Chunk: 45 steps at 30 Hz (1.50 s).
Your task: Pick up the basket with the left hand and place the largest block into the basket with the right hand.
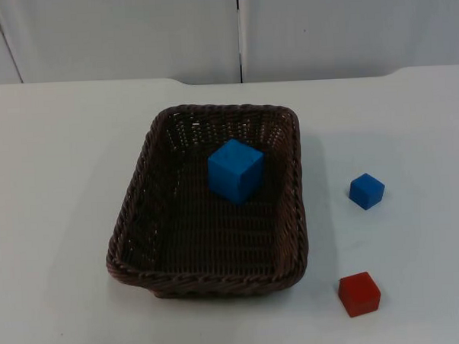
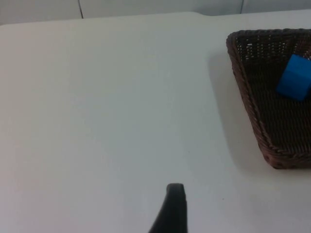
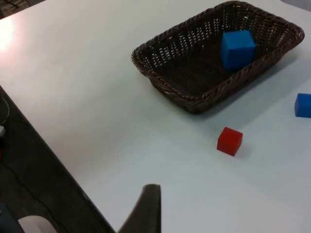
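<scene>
From the top view, the brown wicker basket (image 1: 208,207) sits flat near the middle of the tabletop (image 1: 55,187), its long axis running from the far edge toward the near edge, and the large blue block (image 1: 236,170) already lies inside it, toward its far right corner. Out on the tabletop to the basket's right sit a small blue block (image 1: 367,190) and, nearer the front edge, a small red block (image 1: 359,293), both well apart from the wicker rim. In the left wrist view, the left gripper (image 2: 171,211) shows a single black fingertip over bare tabletop; the basket's left wall lies off to its right and well apart, so the basket is not lifted, and I cannot tell how far that gripper is open. In the right wrist view, the right gripper (image 3: 148,206) hangs by the tabletop's edge, with the basket and its large blue block well ahead and the red block between; its opening I cannot tell either, and it holds nothing. My judgement: the largest block is home, and what remains turns on the left arm, the nearer one, reaching right to the basket's long left rim.
</scene>
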Motion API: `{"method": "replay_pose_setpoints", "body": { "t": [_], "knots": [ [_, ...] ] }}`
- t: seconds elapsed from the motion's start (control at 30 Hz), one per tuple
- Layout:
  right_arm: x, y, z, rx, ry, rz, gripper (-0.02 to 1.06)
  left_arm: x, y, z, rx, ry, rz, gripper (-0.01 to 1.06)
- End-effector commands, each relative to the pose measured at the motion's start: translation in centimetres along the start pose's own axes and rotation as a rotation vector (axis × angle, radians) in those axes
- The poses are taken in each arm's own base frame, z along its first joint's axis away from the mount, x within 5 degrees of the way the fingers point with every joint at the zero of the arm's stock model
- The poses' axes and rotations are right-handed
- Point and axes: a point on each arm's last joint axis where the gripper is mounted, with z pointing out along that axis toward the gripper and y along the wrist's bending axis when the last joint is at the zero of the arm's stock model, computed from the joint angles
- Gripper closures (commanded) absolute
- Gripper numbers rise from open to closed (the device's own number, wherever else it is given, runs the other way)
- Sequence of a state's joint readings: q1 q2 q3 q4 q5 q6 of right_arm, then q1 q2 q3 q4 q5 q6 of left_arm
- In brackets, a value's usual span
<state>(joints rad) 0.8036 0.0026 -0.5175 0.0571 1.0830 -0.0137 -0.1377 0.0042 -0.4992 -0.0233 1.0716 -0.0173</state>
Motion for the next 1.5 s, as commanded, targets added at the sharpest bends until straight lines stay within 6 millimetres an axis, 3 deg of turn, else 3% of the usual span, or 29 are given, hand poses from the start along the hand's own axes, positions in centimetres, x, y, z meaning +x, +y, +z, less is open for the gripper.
{"method": "replay_pose_setpoints", "body": {
  "t": [0.0, 0.13, 0.23, 0.77, 0.9, 1.47],
  "knots": [
    [0.03, -0.06, 0.03, 0.009, -0.005, 0.003, 0.21, 0.15, 0.03, 0.06, -0.003, 0.004, 0.0, 0.32],
    [0.03, -0.06, 0.03, 0.009, -0.005, 0.003, 0.21, 0.16, -0.17, 0.06, 0.02, 0.004, 0.024, 0.19],
    [0.03, -0.06, 0.03, 0.009, -0.005, 0.003, 0.21, 0.16, -0.19, 0.06, 0.022, 0.004, 0.027, 0.0],
    [0.03, -0.24, 0.02, 0.029, -0.004, -0.019, 0.2, 0.16, -0.19, 0.06, 0.022, 0.004, 0.027, 0.0],
    [0.03, -0.28, 0.02, 0.033, -0.004, -0.021, -0.01, 0.16, -0.19, 0.06, 0.022, 0.004, 0.027, 0.0],
    [0.03, -0.23, 0.02, 0.027, -0.004, -0.018, -0.01, 0.16, -0.19, 0.06, 0.022, 0.004, 0.027, 0.0]
  ]
}}
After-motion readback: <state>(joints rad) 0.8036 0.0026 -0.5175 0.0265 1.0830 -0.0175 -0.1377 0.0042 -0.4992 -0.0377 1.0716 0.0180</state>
